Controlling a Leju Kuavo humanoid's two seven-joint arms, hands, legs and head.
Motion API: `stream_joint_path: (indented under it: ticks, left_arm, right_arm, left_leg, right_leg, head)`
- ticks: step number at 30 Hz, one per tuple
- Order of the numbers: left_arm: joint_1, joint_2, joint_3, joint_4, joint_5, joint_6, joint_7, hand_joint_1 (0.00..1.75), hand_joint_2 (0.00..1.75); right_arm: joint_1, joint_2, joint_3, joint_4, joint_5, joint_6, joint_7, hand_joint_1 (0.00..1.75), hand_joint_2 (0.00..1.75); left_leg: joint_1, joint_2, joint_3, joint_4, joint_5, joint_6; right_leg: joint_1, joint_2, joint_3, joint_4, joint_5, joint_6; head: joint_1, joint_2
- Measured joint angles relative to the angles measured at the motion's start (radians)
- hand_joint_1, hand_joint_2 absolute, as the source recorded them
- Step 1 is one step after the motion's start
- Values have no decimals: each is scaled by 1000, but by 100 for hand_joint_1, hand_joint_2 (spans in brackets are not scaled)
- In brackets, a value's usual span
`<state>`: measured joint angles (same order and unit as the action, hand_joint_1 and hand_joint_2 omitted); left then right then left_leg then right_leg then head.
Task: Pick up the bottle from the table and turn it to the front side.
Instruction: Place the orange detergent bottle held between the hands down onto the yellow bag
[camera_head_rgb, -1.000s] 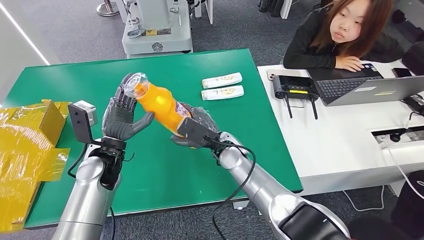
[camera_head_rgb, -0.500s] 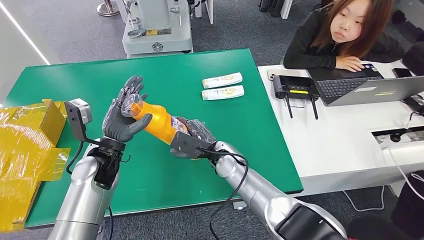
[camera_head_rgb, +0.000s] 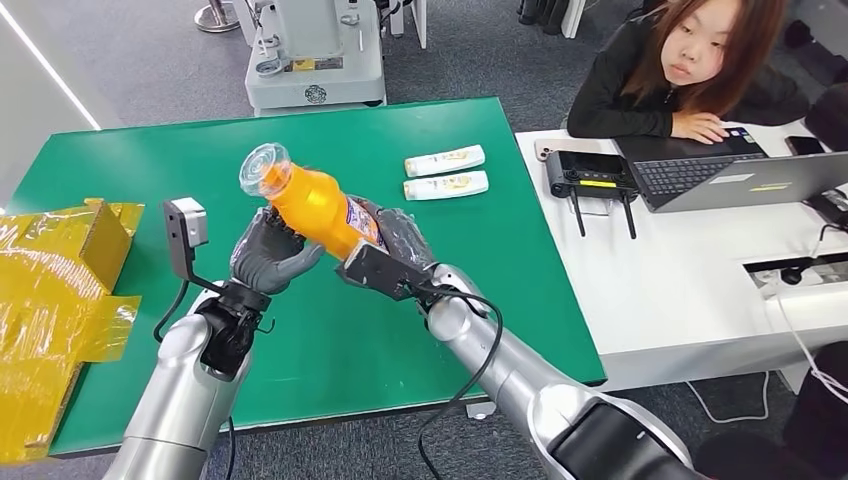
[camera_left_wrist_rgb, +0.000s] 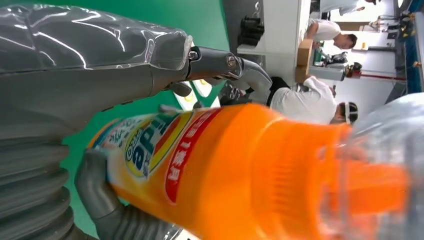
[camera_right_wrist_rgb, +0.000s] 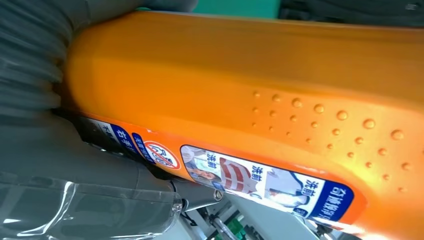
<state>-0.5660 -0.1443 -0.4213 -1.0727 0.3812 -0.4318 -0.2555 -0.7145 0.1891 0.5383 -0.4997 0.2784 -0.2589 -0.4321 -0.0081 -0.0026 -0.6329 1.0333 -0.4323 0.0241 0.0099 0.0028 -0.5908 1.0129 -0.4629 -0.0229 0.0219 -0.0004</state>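
An orange bottle (camera_head_rgb: 318, 206) with a clear cap (camera_head_rgb: 263, 169) hangs tilted above the green table (camera_head_rgb: 180, 160), cap pointing up and to the far left. My right hand (camera_head_rgb: 388, 255) grips its lower end, where the label (camera_right_wrist_rgb: 260, 182) shows. My left hand (camera_head_rgb: 268, 256) is open below the bottle's upper part. In the left wrist view the right hand's thumb (camera_left_wrist_rgb: 97, 192) presses on the bottle (camera_left_wrist_rgb: 240, 170) at its label, with the fingers (camera_left_wrist_rgb: 235, 67) on the other side.
Two white tubes (camera_head_rgb: 445, 172) lie side by side at the table's far right. A crumpled yellow box (camera_head_rgb: 55, 290) covers the left edge. A white desk (camera_head_rgb: 690, 270) with a laptop, a black device (camera_head_rgb: 590, 175) and a seated person adjoins on the right.
The bottle has tipped up, its cap now higher. My left hand has moved from the cap to below the bottle's upper part and is still open.
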Motion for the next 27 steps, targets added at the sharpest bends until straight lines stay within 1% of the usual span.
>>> stream_joint_path:
  ticks: [7, 12, 17, 27]
  left_arm:
    - [-35, -25, -25, 34, -9, 38, -20, 0, 175]
    - [-50, -33, -29, 44, -54, 131, -68, 0, 175]
    - [-66, -37, -29, 44, -85, 213, -106, 0, 175]
    - [-68, -28, -20, 44, -120, 266, -120, 0, 175]
  right_arm:
    - [-6, 19, -4, -5, 3, 4, 28, 175, 175]
    - [-10, 33, -4, 11, 2, 17, 52, 175, 175]
    - [8, 44, 0, 38, 2, 40, 68, 175, 175]
    - [23, 49, 9, 60, 18, 59, 98, 175, 175]
  left_leg:
    - [0, 0, 0, 0, 0, 0]
    - [0, 1, 0, 0, 0, 0]
    - [0, 0, 0, 0, 0, 0]
    - [0, -1, -1, 0, 0, 0]
  right_leg:
    - [0, 0, 0, 0, 0, 0]
    - [0, 1, 0, 0, 0, 0]
    - [0, 0, 0, 0, 0, 0]
    - [0, 0, 0, 0, 0, 0]
  head:
    - [0, 0]
    - [0, 0]
    - [0, 0]
    - [0, 0]
